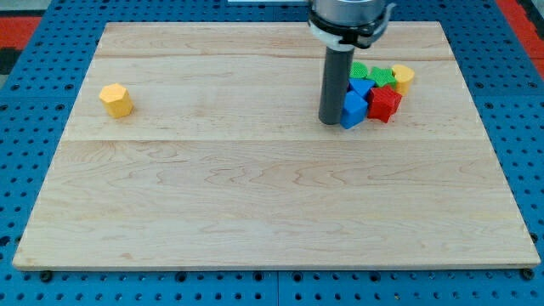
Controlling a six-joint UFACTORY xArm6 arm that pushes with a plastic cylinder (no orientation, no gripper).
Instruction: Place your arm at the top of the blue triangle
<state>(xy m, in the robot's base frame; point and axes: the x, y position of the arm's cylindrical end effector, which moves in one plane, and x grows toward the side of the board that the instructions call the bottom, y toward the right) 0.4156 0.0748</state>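
A blue cube block [353,110] lies on the wooden board [255,195] at the upper right, at the lower left of a tight cluster. My tip [330,121] is down on the board, touching or nearly touching the cube's left side. The rod hides part of the cluster's left edge. A second blue block [361,87], the triangle, sits just above the cube.
A red block [384,104] touches the cube's right side. Green blocks [380,76] and a yellow block [403,78] sit at the cluster's top. A yellow hexagon block [116,99] stands alone at the board's left. Blue pegboard [527,102] surrounds the board.
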